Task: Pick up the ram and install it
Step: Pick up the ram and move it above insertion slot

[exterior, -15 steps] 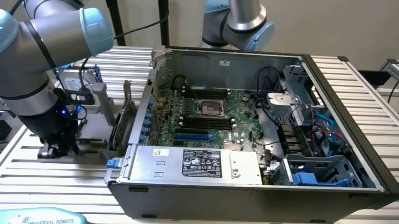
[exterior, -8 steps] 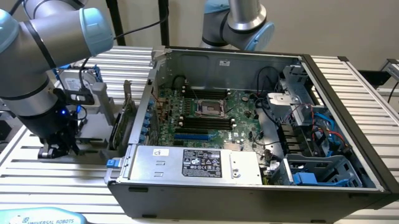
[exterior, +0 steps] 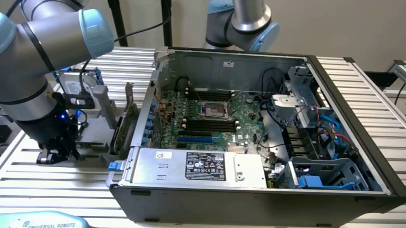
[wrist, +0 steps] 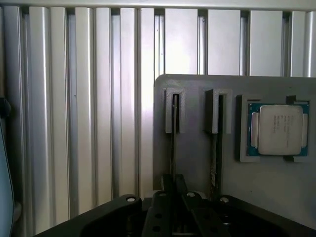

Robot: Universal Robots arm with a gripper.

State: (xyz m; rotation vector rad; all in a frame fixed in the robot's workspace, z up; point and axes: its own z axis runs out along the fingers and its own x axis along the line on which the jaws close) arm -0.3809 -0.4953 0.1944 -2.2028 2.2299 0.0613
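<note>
The ram [wrist: 174, 143] stands on edge in the left slot of a grey holder [wrist: 195, 148], so I see it as a thin dark strip. My gripper [wrist: 173, 185] is down over it, its black fingers [wrist: 167, 183] closed tight against the stick's near end. A second stick [wrist: 216, 153] stands in the neighbouring slot. In the exterior view my gripper [exterior: 57, 153] is low over the grey holder [exterior: 95, 145], to the left of the open computer case [exterior: 355, 118]. The black memory slots [exterior: 206, 126] lie on the motherboard inside the case.
A processor chip [wrist: 277, 129] sits in a recess of the holder. A green expansion card [exterior: 123, 126] stands between holder and case, with a hard drive in a blue frame [exterior: 79, 85] behind. A second arm [exterior: 244, 23] stands behind the case. Everything rests on a ribbed aluminium table [wrist: 98, 123].
</note>
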